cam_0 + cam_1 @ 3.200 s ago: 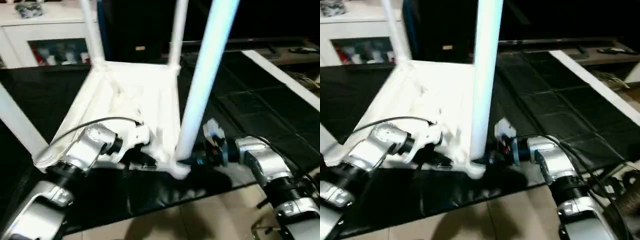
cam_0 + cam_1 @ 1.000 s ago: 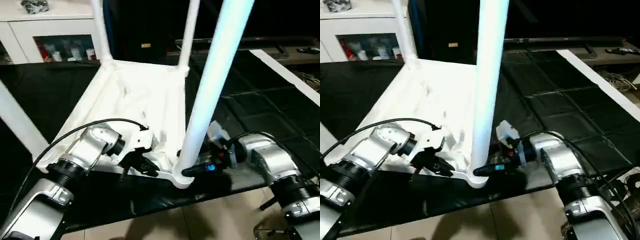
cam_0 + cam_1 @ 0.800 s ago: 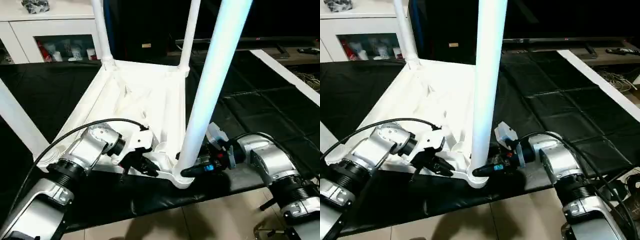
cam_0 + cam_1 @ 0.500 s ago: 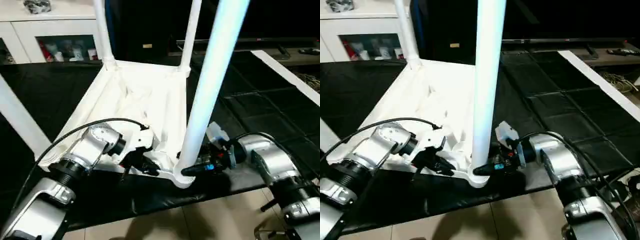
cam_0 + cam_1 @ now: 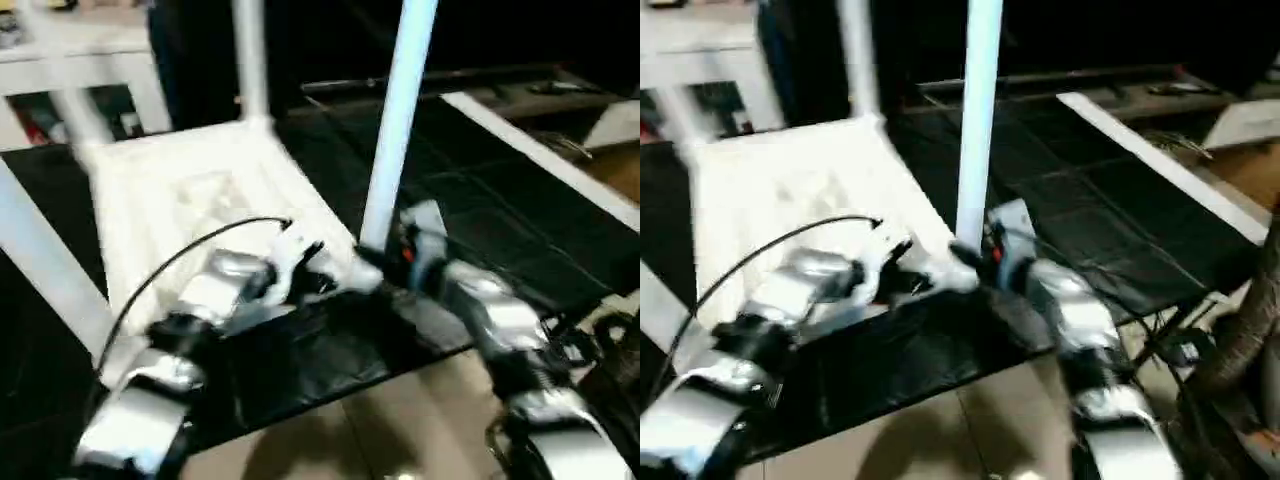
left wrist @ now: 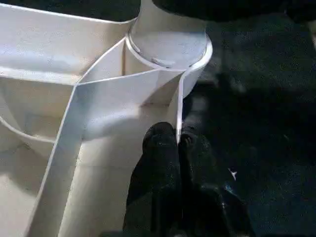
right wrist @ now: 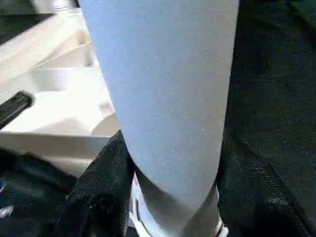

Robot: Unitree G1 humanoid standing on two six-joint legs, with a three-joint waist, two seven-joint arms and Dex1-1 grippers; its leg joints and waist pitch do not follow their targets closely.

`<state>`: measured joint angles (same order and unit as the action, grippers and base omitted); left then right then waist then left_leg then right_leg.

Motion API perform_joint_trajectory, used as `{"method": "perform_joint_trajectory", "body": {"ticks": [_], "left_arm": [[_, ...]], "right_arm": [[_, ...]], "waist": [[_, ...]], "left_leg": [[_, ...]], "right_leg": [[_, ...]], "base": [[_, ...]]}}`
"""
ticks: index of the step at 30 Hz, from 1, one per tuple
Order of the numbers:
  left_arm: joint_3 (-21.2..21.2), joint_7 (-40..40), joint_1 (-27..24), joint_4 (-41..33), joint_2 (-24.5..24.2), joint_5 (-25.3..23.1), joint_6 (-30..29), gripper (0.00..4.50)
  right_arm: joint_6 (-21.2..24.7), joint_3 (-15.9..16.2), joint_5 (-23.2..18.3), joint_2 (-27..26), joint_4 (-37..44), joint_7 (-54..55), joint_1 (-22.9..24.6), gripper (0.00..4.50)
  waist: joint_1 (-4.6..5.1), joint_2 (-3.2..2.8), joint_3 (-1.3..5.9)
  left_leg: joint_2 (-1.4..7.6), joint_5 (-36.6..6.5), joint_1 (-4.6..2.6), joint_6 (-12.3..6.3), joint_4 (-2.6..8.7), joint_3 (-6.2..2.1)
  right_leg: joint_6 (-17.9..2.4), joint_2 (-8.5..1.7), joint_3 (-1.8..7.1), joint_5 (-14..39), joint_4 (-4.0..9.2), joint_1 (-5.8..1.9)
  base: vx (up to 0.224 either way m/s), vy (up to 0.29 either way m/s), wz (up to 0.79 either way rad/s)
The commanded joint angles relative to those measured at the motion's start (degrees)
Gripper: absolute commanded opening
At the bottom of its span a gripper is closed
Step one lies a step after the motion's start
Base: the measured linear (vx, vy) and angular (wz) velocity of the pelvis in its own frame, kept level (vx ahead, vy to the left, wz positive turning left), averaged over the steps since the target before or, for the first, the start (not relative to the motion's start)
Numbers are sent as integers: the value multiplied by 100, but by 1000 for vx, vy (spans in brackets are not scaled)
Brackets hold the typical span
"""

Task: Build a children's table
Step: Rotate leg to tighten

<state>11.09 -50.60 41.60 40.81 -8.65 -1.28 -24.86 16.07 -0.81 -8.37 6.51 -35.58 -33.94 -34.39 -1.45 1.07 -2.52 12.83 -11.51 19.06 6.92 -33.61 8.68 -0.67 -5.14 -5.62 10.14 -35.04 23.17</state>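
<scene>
Now straddling the upright leg (image 7: 163, 98) just above its socket with the right gripper (image 7: 168, 192), left gripper (image 6: 178, 148) pinching the tabletop (image 6: 74, 123) rib beside it.

Head cameras look down over the upturned tabletop (image 5: 190, 190); both wrist cameras sit close at its near corner socket (image 6: 170, 47).

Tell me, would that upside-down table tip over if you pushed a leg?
Probably not easily: the tabletop lies flat and wide. The leg is long and tall, so a push up high might rock it. It's hollow ribbed plastic, likely light and stiff.
</scene>
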Motion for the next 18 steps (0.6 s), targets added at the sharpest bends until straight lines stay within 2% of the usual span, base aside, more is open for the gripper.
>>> {"method": "perform_joint_trajectory", "body": {"ticks": [1, 2, 3, 4, 5, 9, 10, 12, 14, 16, 18], "left_arm": [[140, -64, 277, -97, 562, 393, 102, 0], [117, -26, 289, -94, 586, 360, 87, 0], [95, 6, 303, -86, 585, 310, 105, 0], [94, 14, 307, -81, 579, 283, 116, 0], [110, -4, 296, -80, 542, 244, 156, 0], [180, -80, 265, -50, 446, 139, 308, 0], [210, -104, 255, -27, 406, 87, 380, 0], [293, -184, 232, 0, 292, -20, 553, 0], [361, -211, 221, 52, 181, -130, 783, 0], [396, -261, 229, 114, 79, -206, 941, 0], [406, -261, 272, 223, -39, -288, 1084, 0]], "right_arm": [[229, 464, -3, -606, -347, -32, -106, 201], [188, 447, 20, -653, -388, 15, -134, 201], [219, 391, -14, -701, -413, 29, -149, 233], [221, 372, -10, -714, -425, 58, -154, 233], [211, 374, 12, -699, -416, 59, -135, 266], [87, 390, 32, -633, -356, -32, -69, 294], [42, 402, 37, -599, -307, -70, -35, 313], [-235, 531, 130, -438, -128, -306, 101, 317], [-118, 581, 94, -217, 129, -613, 273, 334], [79, 443, -61, -30, 403, -843, 447, 360], [68, 280, -300, 258, 779, -1219, 697, 372]], "waist": [[-63, 10, 325], [-62, 9, 324], [-58, 5, 326], [-68, 15, 331], [-76, 6, 329], [-106, -12, 336], [-110, -25, 336], [-121, -17, 336], [-141, -17, 332], [-180, -12, 333], [-236, -12, 322]], "left_leg": [[-62, -1105, 124, -216, 400, 77], [-61, -1090, 126, -231, 399, 83], [-55, -1066, 133, -242, 403, 82], [-54, -1011, 126, -277, 399, 93], [-45, -963, 124, -300, 406, 91], [-40, -855, 109, -338, 405, 108], [-37, -852, 107, -337, 410, 106], [-32, -877, 112, -340, 413, 105], [-32, -900, 100, -367, 418, 108], [-28, -861, 93, -434, 413, 115], [-18, -915, 77, -438, 425, 119]], "right_leg": [[-839, -234, 232, 2172, 556, -318], [-878, -231, 235, 2075, 549, -317], [-950, -232, 238, 1922, 529, -331], [-1005, -237, 248, 1768, 515, -338], [-1062, -238, 252, 1644, 500, -339], [-1170, -244, 263, 1419, 487, -350], [-1179, -244, 264, 1370, 484, -353], [-1169, -250, 265, 1337, 483, -360], [-1166, -240, 267, 1321, 493, -364], [-1163, -238, 277, 1211, 490, -369], [-1141, -250, 279, 1320, 503, -360]], "base": [[0, 0, 0], [0, 0, 0], [0, 0, 0], [0, 0, 0], [0, 0, 0], [0, 0, 0], [0, 0, 0], [0, 0, 0], [0, 0, 0], [0, 0, 0], [0, 0, 0]]}}
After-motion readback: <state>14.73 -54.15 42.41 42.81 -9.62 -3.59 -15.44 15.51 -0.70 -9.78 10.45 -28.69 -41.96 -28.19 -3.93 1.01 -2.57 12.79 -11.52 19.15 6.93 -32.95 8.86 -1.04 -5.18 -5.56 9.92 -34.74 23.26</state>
